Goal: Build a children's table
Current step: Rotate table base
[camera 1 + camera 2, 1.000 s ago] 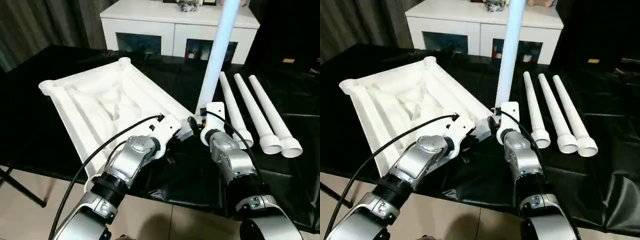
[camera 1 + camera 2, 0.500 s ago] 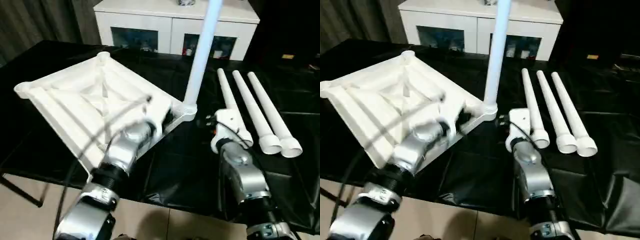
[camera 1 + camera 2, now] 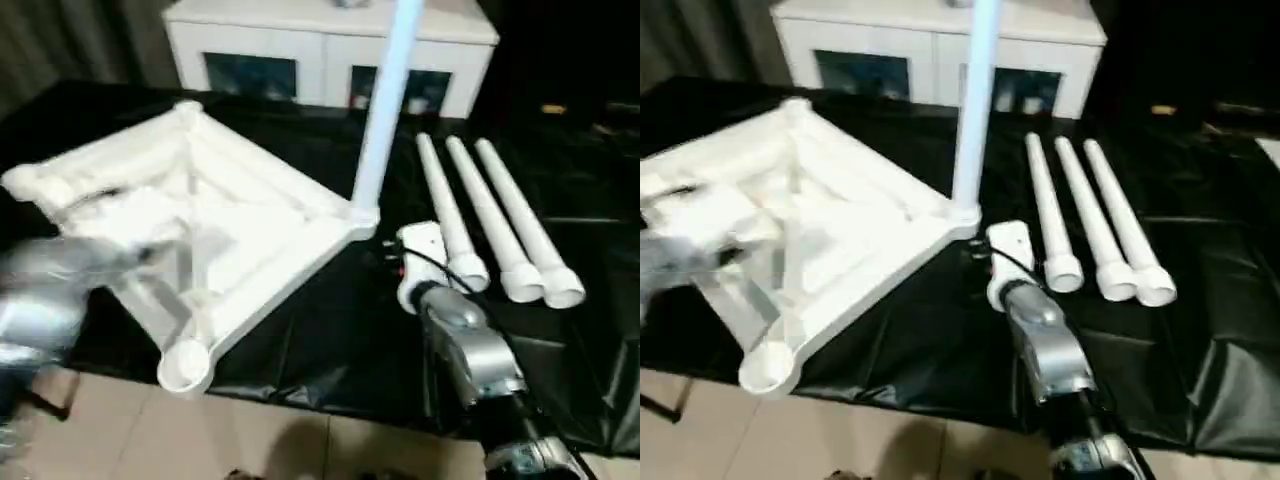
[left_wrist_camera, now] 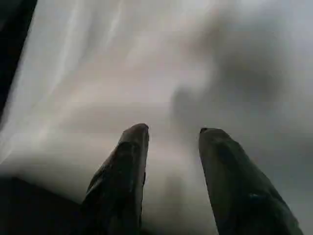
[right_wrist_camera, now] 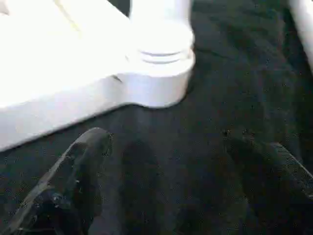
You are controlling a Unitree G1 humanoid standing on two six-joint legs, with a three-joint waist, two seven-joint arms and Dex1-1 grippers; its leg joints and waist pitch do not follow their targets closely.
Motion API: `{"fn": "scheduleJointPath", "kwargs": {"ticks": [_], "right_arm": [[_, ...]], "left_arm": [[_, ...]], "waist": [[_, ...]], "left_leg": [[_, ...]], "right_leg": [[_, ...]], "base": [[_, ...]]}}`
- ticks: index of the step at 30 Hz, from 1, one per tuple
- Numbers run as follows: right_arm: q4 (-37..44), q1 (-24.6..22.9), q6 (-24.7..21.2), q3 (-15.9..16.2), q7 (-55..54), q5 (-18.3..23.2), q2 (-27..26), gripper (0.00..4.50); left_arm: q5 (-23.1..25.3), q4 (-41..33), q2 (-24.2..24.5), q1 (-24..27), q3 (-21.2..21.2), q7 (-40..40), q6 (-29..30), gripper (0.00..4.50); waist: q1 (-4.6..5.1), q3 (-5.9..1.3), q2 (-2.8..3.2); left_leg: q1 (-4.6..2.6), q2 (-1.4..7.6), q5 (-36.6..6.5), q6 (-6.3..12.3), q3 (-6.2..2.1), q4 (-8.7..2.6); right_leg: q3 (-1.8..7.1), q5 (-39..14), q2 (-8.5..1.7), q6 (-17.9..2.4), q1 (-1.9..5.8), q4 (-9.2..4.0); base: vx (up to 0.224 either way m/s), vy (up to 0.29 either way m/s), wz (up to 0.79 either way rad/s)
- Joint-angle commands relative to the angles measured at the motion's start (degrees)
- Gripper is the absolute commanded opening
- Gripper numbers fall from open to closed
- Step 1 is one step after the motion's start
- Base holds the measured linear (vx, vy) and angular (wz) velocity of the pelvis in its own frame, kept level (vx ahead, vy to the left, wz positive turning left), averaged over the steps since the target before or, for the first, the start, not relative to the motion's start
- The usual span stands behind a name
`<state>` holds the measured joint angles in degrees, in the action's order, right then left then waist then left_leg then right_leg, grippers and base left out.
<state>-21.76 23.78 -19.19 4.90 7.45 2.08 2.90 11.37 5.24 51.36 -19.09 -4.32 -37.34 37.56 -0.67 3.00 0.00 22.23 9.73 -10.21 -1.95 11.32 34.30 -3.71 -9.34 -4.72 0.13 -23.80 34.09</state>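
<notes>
By corner socket (image 5: pixel 159 83) — right hand (image 5: pixel 166 147) spread, backed off; left hand (image 4: pixel 171 142) parted, swung aside.

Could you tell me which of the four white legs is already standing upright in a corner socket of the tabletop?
The leg rising from the tabletop's corner socket nearest the right gripper; the other three legs lie flat side by side on the black cloth.

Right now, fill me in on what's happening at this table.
A humanoid robot is building a children's table. The white top lies ribbed side up on the black cloth, with one leg upright in a corner socket. Three more legs lie beside it. The right gripper sits near that socket, jaws open and holding nothing.
</notes>
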Motion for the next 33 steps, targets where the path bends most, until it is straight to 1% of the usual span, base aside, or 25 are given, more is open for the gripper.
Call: {"fn": "scheduleJointPath", "kwargs": {"ticks": [1,3,4,7,8,9,10,11,12,13,14,15,16,19,21,23,24,25,26,28,29,30,31,32,33], "right_arm": [[-1.84,1.19,0.58,-0.07,-0.04,-0.24,-0.13,4.05],[-2.89,2.04,0.74,-0.02,0.22,-0.47,-0.43,4.05],[-3.36,2.4,0.82,0.03,0.38,-0.54,-0.58,4.05],[-5.2,3.54,1.33,0.48,0.85,-0.84,-1.11,4.05],[-5.97,4.02,1.38,0.91,1.18,-0.92,-1.29,4.05],[-5.97,4.02,1.38,0.91,1.18,-0.92,-1.29,4.05],[-6.32,4.22,1.5,1.07,1.34,-0.88,-1.42,4.05],[-7.08,4.62,1.78,1.18,1.54,-0.8,-1.65,4.05],[-7.3,4.73,1.87,1.17,1.55,-0.8,-1.69,4.05],[-7.76,4.96,2.07,1.15,1.52,-0.81,-1.78,4.05],[-8.33,5.21,2.31,1.05,1.62,-0.81,-1.87,4.05],[-8.72,5.4,2.42,1.07,1.76,-0.83,-1.93,4.05],[-10.3,6.16,3.01,0.99,2.24,-0.98,-2.22,4.05],[-11.71,6.86,3.47,0.84,2.56,-0.87,-2.36,4.05],[-12.58,7.52,3.94,0.71,3.02,-0.6,-2.4,4.05],[-11.17,7.92,3.9,0.17,3.31,-0.08,-1.91,4.05],[-10.96,7.96,3.89,0.06,3.31,-0.02,-1.83,4.05],[-10.17,8.05,3.66,-0.29,3.16,0.08,-1.45,4.05],[-9.65,8.07,3.45,-0.5,2.99,0.09,-1.18,4.05],[-5.54,7.93,1.15,-1.93,2.48,0.24,0.94,4.05],[-4.96,7.91,0.8,-2.14,2.42,0.25,1.26,4.05],[-2.71,7.86,-1.49,-2.49,1.69,-0.58,2.7,4.05],[0.13,7.53,-3.64,-2.73,1.64,-1.32,4.34,4.05],[0.13,7.53,-3.64,-2.73,1.64,-1.32,4.34,4.05],[1.44,7.35,-4.67,-2.83,2.01,-1.42,5.09,4.05]], "left_arm": [[1.42,-2.5,1.87,1.06,1.49,-0.8,3.35,2.29],[1.23,-3.18,2.81,2.17,1.9,-0.31,5.82,2.35],[1.46,-3.41,3.33,2.65,1.63,-0.3,6.74,2.43],[1.41,-4.31,3.44,5.12,-1.11,-2.47,8.28,2.66],[0.5,-5.29,2.2,6.33,-2.52,-3.87,8.81,2.75],[0.5,-5.29,2.2,6.33,-2.52,-3.87,8.81,2.85],[-0.24,-6.43,0.96,6.8,-3.24,-4.37,9.1,2.85],[-2.72,-8.52,-2.41,6.84,-3.38,-4.47,9.84,2.97],[-3.33,-8.99,-3.15,6.76,-3.33,-4.42,10.03,3.05],[-4.5,-9.98,-4.65,6.55,-3.43,-4.49,10.54,3.18],[-5.07,-11.0,-5.49,6.44,-3.95,-4.9,10.97,3.21],[-5.52,-11.75,-6.07,6.4,-4.4,-5.24,11.16,3.21],[-6.83,-14.31,-7.76,6.31,-5.96,-6.32,11.61,3.34],[-7.75,-15.76,-9.36,6.02,-6.82,-7.02,11.8,3.61],[-8.59,-16.97,-11.45,5.58,-7.84,-7.6,11.84,3.67],[-9.49,-17.91,-14.65,4.63,-10.09,-7.77,10.96,3.91],[-9.66,-18.02,-15.05,4.52,-10.34,-7.75,10.89,3.91],[-9.82,-18.09,-16.14,4.12,-11.18,-7.51,10.46,4.04],[-9.73,-17.99,-16.67,3.87,-11.68,-7.29,10.09,4.08],[-9.01,-15.55,-21.2,2.18,-13.85,-5.34,6.08,4.22],[-8.94,-15.16,-21.87,1.92,-14.14,-5.04,5.55,4.3],[-8.79,-13.42,-24.3,0.84,-14.89,-4.04,3.59,4.37],[-8.17,-11.26,-26.88,-0.39,-15.39,-2.31,1.72,4.44],[-8.17,-11.26,-26.88,-0.39,-15.39,-2.31,1.72,4.48],[-7.9,-10.29,-28.01,-0.92,-15.47,-1.47,0.82,4.48]], "waist": [[-0.2,-3.48,1.24],[-0.94,-3.34,1.48],[-1.47,-3.22,1.49],[-1.8,-3.12,1.48],[-1.77,-3.11,1.44],[-1.72,-2.99,1.39],[-1.86,-3.03,1.94],[-1.71,-3.05,1.72],[-1.77,-3.03,1.63],[-1.93,-3.13,1.52],[-1.97,-3.13,1.65],[-1.83,-3.12,1.49],[-1.63,-3.2,1.23],[-1.61,-3.07,1.33],[-1.45,-3.12,1.13],[-1.49,-3.14,1.12],[-1.61,-3.27,1.08],[-1.48,-3.35,0.88],[-1.48,-3.35,0.87],[-1.43,-3.48,0.83],[-1.43,-3.48,0.83],[-1.59,-3.44,0.96],[-1.5,-3.48,0.8],[-1.6,-3.6,0.88],[-1.67,-3.65,0.73]], "left_leg": [[-2.21,3.26,-17.58,-3.08,-1.88,-5.13],[-2.94,3.32,-18.83,-3.7,-1.58,-5.05],[-2.94,3.3,-20.63,-4.6,-1.58,-5.22],[-2.77,3.27,-22.9,-5.47,-1.91,-5.49],[-2.74,3.26,-23.38,-5.59,-1.97,-5.5],[-2.65,3.28,-23.88,-5.63,-2.08,-5.63],[-3.02,3.23,-25.32,-6.0,-2.09,-5.54],[-3.0,3.22,-25.67,-6.09,-2.06,-5.51],[-2.86,3.34,-25.87,-6.26,-2.21,-5.64],[-3.02,3.27,-25.95,-6.17,-2.04,-5.43],[-2.68,3.23,-25.75,-5.95,-2.28,-5.46],[-2.46,3.18,-25.57,-5.72,-2.28,-5.52],[-2.44,3.13,-24.92,-5.23,-2.27,-5.41],[-2.56,3.13,-24.94,-4.87,-2.21,-5.23],[-2.35,3.1,-24.71,-4.79,-2.25,-5.24],[-2.4,3.12,-24.28,-4.64,-2.17,-5.23],[-2.56,3.13,-23.66,-4.64,-2.1,-5.11],[-1.94,3.09,-22.04,-4.35,-2.17,-5.2],[-1.92,3.09,-21.64,-4.17,-2.11,-5.21],[-2.04,3.01,-20.0,-3.78,-1.87,-4.96],[-2.04,3.01,-20.0,-3.78,-1.87,-4.96],[-2.25,3.0,-19.36,-3.52,-1.72,-4.87],[-2.0,2.97,-18.83,-3.54,-1.73,-4.86],[-2.13,2.92,-18.39,-3.56,-1.62,-4.76],[-2.05,2.9,-18.01,-3.43,-1.65,-4.69]], "right_leg": [[2.84,-12.02,-3.0,-11.97,1.64,-2.99],[3.04,-12.31,-2.99,-12.15,1.08,-3.3],[3.16,-13.47,-3.01,-11.9,1.03,-3.3],[3.23,-16.45,-3.25,-10.51,1.13,-3.55],[3.26,-16.95,-3.33,-10.39,1.14,-3.58],[3.25,-17.79,-3.38,-10.2,1.24,-3.68],[3.31,-19.11,-3.4,-9.91,0.93,-3.9],[3.32,-19.08,-3.37,-9.88,0.98,-4.02],[3.29,-18.78,-3.42,-10.13,1.23,-3.95],[3.35,-18.57,-3.44,-10.29,1.07,-4.02],[3.27,-18.76,-3.59,-10.35,1.4,-3.96],[3.22,-18.9,-3.52,-10.18,1.55,-4.0],[3.21,-19.61,-3.49,-9.68,1.61,-3.98],[3.23,-21.26,-3.44,-9.56,1.32,-4.34],[3.18,-20.96,-3.37,-9.57,1.5,-4.21],[3.18,-20.69,-3.28,-9.41,1.5,-4.28],[3.21,-19.84,-3.26,-9.43,1.47,-4.19],[3.14,-18.46,-3.32,-9.67,1.99,-3.85],[3.13,-18.24,-3.25,-9.57,1.97,-3.93],[3.13,-16.69,-3.03,-9.35,2.01,-3.88],[3.13,-16.69,-3.03,-9.35,2.01,-3.88],[3.24,-16.47,-2.94,-9.14,1.86,-4.04],[3.19,-16.06,-2.86,-9.11,2.1,-3.92],[3.2,-15.37,-2.74,-8.76,2.09,-4.0],[3.24,-15.01,-2.9,-8.8,2.2,-3.93]], "base": [[0.0,0.0,0.0],[0.0,0.0,0.0],[0.0,0.0,0.0],[0.0,0.0,0.0],[0.0,0.0,0.0],[0.0,0.0,0.0],[0.0,0.0,0.0],[0.0,0.0,0.0],[0.0,0.0,0.0],[0.0,0.0,0.0],[0.0,0.0,0.0],[0.0,0.0,0.0],[0.0,0.0,0.0],[0.0,0.0,0.0],[0.0,0.0,0.0],[0.0,0.0,0.0],[0.0,0.0,0.0],[0.0,0.0,0.0],[0.0,0.0,0.0],[0.0,0.0,0.0],[0.0,0.0,0.0],[0.0,0.0,0.0],[0.0,0.0,0.0],[0.0,0.0,0.0],[0.0,0.0,0.0]]}}
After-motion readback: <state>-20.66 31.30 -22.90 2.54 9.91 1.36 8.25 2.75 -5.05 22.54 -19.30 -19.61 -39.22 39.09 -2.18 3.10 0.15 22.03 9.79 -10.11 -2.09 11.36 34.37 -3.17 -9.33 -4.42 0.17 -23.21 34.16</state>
